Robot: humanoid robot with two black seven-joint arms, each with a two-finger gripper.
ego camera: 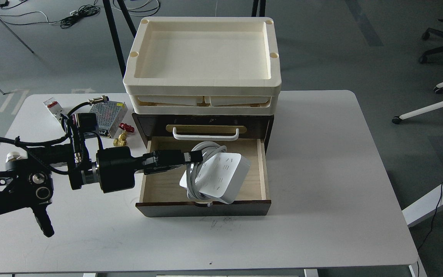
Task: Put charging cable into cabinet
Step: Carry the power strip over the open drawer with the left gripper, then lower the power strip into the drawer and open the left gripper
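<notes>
The charging cable [221,175] is a flat white power strip with a thick white cord coiled around its middle. My left gripper [195,156] is shut on it at the cord and holds it tilted over the open drawer [164,184] of the cabinet [260,129]. The cabinet is a dark brown drawer unit with a pale wood drawer, a white bar handle [205,134] and cream trays [202,82] stacked on top. Whether the strip touches the drawer floor I cannot tell. My right gripper is not in view.
On the white table [321,184] left of the cabinet lie a silver perforated power supply box [108,111], a small white breaker with a red switch [54,107] and a brass valve with a red handle [122,136]. My left arm [33,179] spans the table's left side.
</notes>
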